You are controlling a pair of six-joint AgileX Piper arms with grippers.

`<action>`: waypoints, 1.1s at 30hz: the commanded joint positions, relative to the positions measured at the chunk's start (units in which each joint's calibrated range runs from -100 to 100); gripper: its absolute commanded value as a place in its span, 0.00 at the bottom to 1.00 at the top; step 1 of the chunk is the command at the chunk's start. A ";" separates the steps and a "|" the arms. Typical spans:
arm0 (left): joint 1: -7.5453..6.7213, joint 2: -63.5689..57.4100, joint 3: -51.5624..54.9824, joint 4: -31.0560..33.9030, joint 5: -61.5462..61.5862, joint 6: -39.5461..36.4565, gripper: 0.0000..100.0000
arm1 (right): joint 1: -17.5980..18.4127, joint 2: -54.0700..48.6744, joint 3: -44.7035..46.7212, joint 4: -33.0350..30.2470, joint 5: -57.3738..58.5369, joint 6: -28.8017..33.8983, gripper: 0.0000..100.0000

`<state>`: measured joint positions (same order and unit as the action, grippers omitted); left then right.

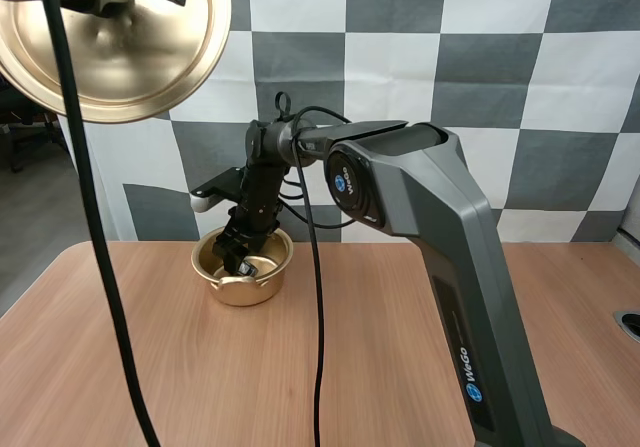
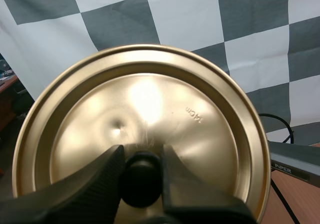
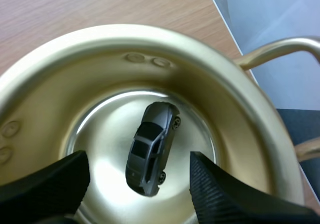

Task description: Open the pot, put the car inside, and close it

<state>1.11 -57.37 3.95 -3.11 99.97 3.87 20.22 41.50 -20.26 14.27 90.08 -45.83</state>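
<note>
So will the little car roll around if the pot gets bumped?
Probably a bit: the car has wheels and lies loose on the pot's smooth, shiny bottom. It looks small and likely light, so a nudge could slide it. The tall wall should keep it in.

the table (image 1: pixel 120 367) has a light brown wood-grain top. near its right edge a small round grey ring (image 1: pixel 630 323) is set in the surface.

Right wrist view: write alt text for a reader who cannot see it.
A small dark grey toy car lies on the floor of a shiny gold metal pot. The right pincer hangs open above it, black fingers apart either side of the car. A light wooden table lies beyond the rim.
</note>
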 commanded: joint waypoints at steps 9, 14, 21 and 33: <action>0.03 0.05 -0.03 -0.03 0.03 0.00 0.00 | 0.00 -0.13 -0.06 -0.07 -0.44 -0.10 1.00; 0.03 0.05 -0.03 -0.03 0.03 0.00 0.00 | 0.00 -1.89 -0.06 -0.07 -0.29 -0.54 1.00; 0.03 0.05 -0.03 0.07 0.03 0.16 0.00 | -0.37 -9.46 -0.06 -0.07 -0.29 0.54 1.00; 0.03 8.71 0.35 3.11 0.03 0.39 0.00 | -12.44 -32.37 -0.06 -2.05 3.52 5.41 1.00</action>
<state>1.11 -51.10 4.24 0.00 99.97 4.29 11.21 14.52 -20.26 12.19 93.00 -40.38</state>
